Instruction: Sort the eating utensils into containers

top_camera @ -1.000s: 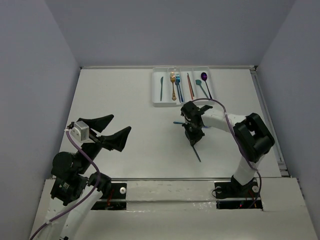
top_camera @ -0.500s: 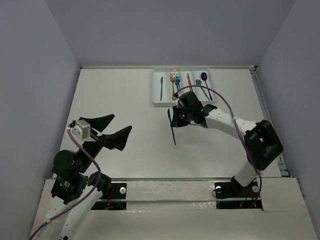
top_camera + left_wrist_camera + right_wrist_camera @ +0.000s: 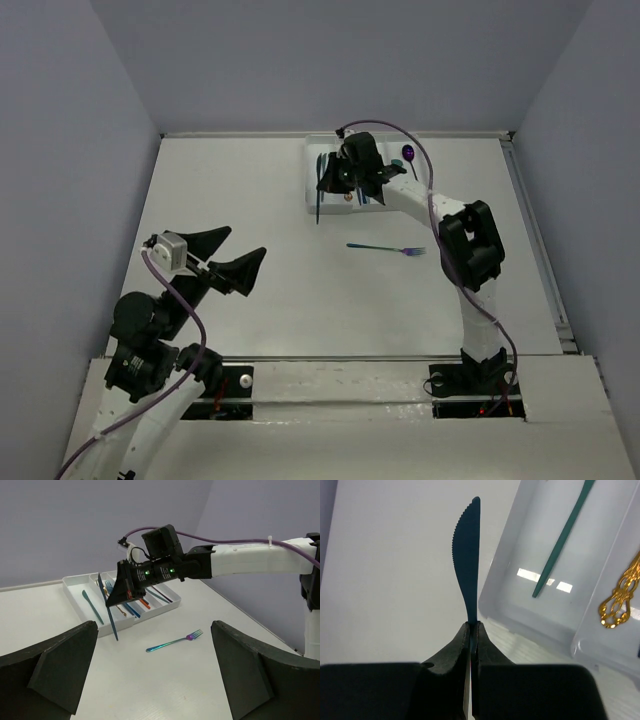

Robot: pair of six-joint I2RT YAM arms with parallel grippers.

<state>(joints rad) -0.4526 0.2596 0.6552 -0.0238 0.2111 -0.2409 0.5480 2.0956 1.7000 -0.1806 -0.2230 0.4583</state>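
the right arm (image 3: 470, 245) reaches far out from its base, its white forearm stretched to the white tray (image 3: 307, 160) and its wrist above the tray's near left part. the right gripper (image 3: 472, 626) tilts down toward the tray's left wall, fingers pinched tight on the handle of a dark teal knife (image 3: 466, 555). the left arm (image 3: 150, 320) is folded up well apart from the tray. the left gripper (image 3: 232, 256) faces the tray, its fingers spread wide with nothing between them.
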